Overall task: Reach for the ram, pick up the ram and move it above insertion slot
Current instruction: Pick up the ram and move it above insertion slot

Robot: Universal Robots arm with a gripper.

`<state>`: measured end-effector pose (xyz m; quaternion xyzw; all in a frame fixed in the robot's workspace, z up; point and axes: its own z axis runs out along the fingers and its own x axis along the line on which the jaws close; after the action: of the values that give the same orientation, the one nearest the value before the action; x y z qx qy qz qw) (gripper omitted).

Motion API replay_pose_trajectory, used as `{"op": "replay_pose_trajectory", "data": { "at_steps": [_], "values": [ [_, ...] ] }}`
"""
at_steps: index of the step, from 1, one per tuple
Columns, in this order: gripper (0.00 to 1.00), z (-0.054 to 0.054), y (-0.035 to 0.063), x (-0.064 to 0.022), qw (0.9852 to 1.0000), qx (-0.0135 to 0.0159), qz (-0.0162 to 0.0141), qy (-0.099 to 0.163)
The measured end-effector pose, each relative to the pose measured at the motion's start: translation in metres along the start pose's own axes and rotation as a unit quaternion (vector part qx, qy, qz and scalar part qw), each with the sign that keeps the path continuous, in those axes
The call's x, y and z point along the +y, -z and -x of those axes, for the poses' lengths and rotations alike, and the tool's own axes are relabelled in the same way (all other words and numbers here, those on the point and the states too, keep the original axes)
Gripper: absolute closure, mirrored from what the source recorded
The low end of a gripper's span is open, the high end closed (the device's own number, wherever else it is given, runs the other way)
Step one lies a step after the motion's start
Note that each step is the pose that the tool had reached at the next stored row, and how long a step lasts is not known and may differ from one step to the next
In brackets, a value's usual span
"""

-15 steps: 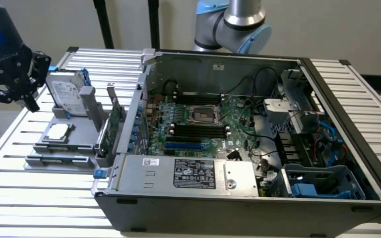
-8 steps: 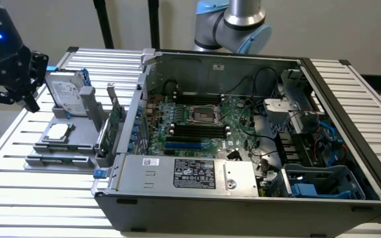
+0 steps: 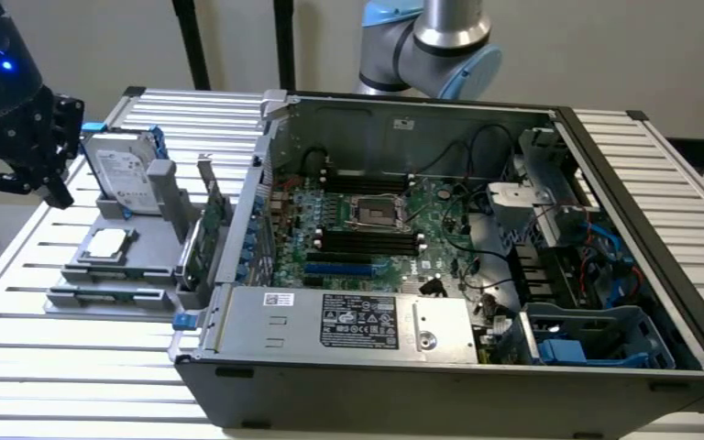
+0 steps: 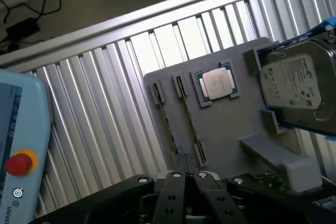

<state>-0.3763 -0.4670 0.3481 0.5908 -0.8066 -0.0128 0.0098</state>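
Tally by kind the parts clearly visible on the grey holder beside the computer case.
Hard drive: 1
Processor chip: 1
Green expansion card: 1
RAM modules: 2
Total: 5

Open air hangs over the grey fixture tray [image 3: 83, 268] at the exterior view's left, with bare slatted table [image 3: 47, 367] in front of it. The gripper [image 3: 54, 191], fingers pressed together, hovers just beside the upright hard drive [image 3: 126, 170], which blocks the tray's far end. A tall expansion card [image 3: 214, 220] and the computer case wall [image 3: 260, 156] fence the side toward the machine. Inside the case, the memory slots [image 3: 365, 241] lie open from above, hemmed by looping black cables [image 3: 487, 128] and the power supply [image 3: 340, 319].
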Motion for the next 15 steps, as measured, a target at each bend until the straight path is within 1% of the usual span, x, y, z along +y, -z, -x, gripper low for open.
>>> {"op": "replay_pose_trajectory", "data": {
  "at_steps": [3,6,9,12,13,15],
  "values": [
    [0.89,0.0000,-0.0004,0.0000,0.9996,0.0009,0.0000,0.028],
    [0.89,0.0000,-0.0009,0.0000,0.9985,0.0018,0.0000,0.055],
    [0.89,0.0000,-0.0014,0.0000,0.9966,0.0026,-0.0003,0.082],
    [0.89,0.0000,-0.0016,0.0000,0.9941,0.0032,-0.0016,0.108],
    [0.89,0.0000,-0.0017,-0.0001,0.9937,0.0032,-0.0019,0.112],
    [0.89,0.0000,-0.0017,-0.0001,0.9937,0.0032,-0.0020,0.112]
  ]
}}
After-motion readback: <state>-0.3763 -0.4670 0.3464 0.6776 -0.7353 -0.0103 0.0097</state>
